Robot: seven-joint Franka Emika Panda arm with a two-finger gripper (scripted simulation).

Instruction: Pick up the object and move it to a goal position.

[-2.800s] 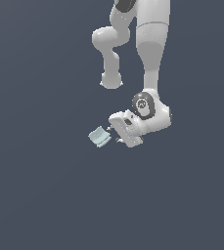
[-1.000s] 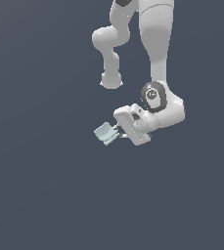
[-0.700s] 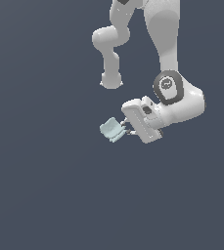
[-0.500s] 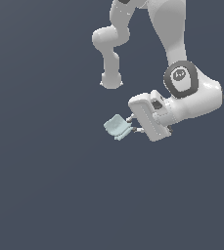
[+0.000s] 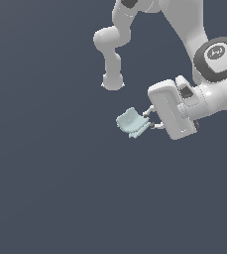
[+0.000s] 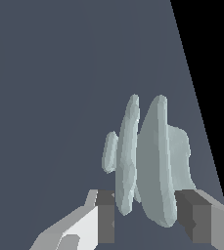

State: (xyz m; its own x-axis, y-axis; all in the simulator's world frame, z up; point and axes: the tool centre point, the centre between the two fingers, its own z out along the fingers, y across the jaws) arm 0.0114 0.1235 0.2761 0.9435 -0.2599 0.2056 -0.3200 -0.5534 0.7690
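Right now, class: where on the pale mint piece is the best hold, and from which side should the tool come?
Grip the mint piece across its thin ribbed body, approaching from the exterior view's right as the tool does now. Its flat outer faces meet the fingers; the scooped top offers none.

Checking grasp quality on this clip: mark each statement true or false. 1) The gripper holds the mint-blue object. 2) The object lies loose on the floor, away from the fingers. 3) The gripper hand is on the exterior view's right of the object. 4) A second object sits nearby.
1) True: the gripper is closed on the mint-blue object, between its fingers.
2) False: it sits between the fingers.
3) True.
4) False: only one object shows.
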